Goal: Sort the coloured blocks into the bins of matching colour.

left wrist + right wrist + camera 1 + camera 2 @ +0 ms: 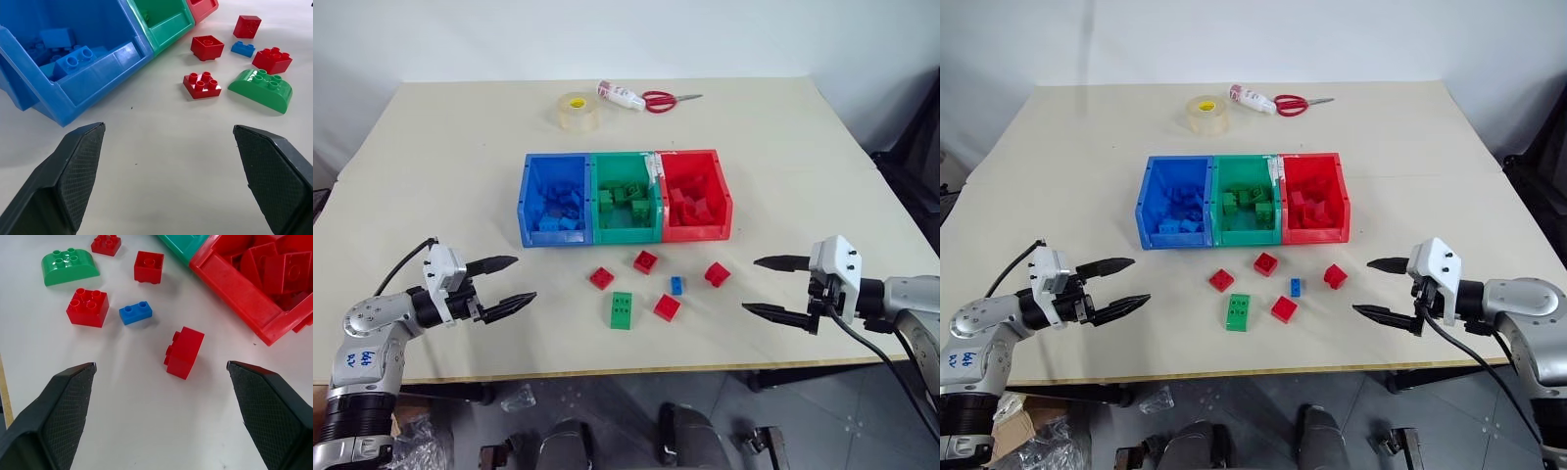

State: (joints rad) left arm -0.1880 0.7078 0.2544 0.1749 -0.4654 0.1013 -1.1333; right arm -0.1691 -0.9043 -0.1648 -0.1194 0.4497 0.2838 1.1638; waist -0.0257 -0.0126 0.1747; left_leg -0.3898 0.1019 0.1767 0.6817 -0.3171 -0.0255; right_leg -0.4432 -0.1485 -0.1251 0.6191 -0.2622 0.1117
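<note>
Left eye view gives me the whole table (431, 157): the three joined bins sit in the middle, blue bin (530, 201) on the left, green bin (594, 201) in the centre, red bin (724, 201) on the right, each already holding bricks of its own colour.

On the near side of the bins I count six loose blocks. A red brick (601, 278) lies furthest left, another red brick (645, 261) sits just in front of the green bin, and a third red one (717, 274) lies tipped on its side to the right. The tiny blue brick (676, 285) lies between those, with a fourth red brick (667, 307) just nearer than it. The green four-stud brick (621, 310) lies nearest the table's front edge, left of that fourth red one.

My left gripper (514, 282) hovers over the near left of the table, fingers spread wide with nothing between them. My right gripper (771, 287) hangs on the near right, likewise gaping and empty, its tips aimed toward the blocks.

At the far edge I see a tape roll (576, 110), a white tube (620, 95) and red-handled scissors (664, 100).
</note>
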